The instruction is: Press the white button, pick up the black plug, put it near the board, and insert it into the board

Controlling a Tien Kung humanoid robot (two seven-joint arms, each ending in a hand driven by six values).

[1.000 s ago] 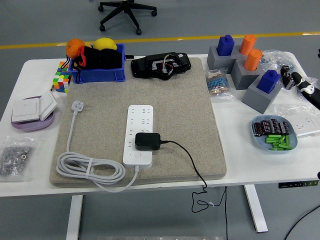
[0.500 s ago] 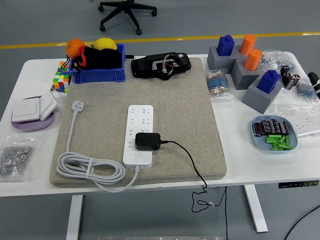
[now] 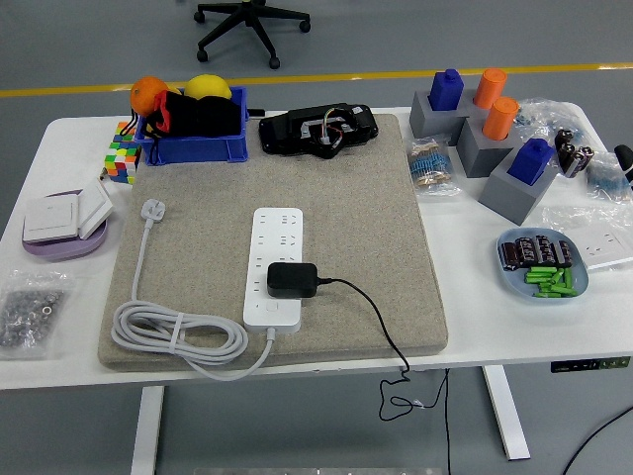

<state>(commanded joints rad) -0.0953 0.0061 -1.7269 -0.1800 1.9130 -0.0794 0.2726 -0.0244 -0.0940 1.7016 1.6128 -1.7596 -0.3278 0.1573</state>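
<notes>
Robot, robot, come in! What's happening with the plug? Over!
Right hand barely in view at the table's edge. Plug sits in the board. Nothing blocking.

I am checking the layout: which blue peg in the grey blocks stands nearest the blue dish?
The blue peg in the right-hand grey block, just behind the blue dish; the other stands far back.

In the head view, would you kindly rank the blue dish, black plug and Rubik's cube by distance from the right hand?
1. blue dish, right, beside the right hand
2. black plug, mid-mat
3. Rubik's cube, far left
</notes>
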